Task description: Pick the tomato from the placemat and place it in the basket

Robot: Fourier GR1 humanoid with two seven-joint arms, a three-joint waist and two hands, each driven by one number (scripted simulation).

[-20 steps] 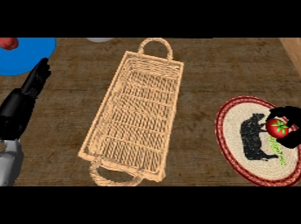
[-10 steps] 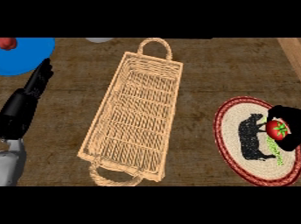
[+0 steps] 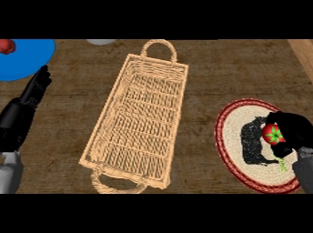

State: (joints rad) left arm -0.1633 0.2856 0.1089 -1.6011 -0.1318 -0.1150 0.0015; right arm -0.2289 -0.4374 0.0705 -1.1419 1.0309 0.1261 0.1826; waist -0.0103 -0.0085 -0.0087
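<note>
A red tomato (image 3: 274, 134) with a green stem sits in my right hand (image 3: 294, 131), whose fingers curl round it above the round placemat (image 3: 234, 156), which has a red rim. A black animal picture is printed on the mat. A long wicker basket (image 3: 138, 122) with a handle at each end lies in the middle of the wooden counter, left of the mat. My left hand (image 3: 26, 103) rests open at the left, fingers straight and pointing up toward the blue plate.
A blue plate (image 3: 21, 60) lies at the far left with a small red object (image 3: 5, 45) on its top edge. A pale round object (image 3: 101, 42) shows at the top edge. Bare wooden counter separates the basket and the mat.
My right hand, with the tomato in it, has drifted slightly down and to the left over the placemat. The left hand has barely moved.
</note>
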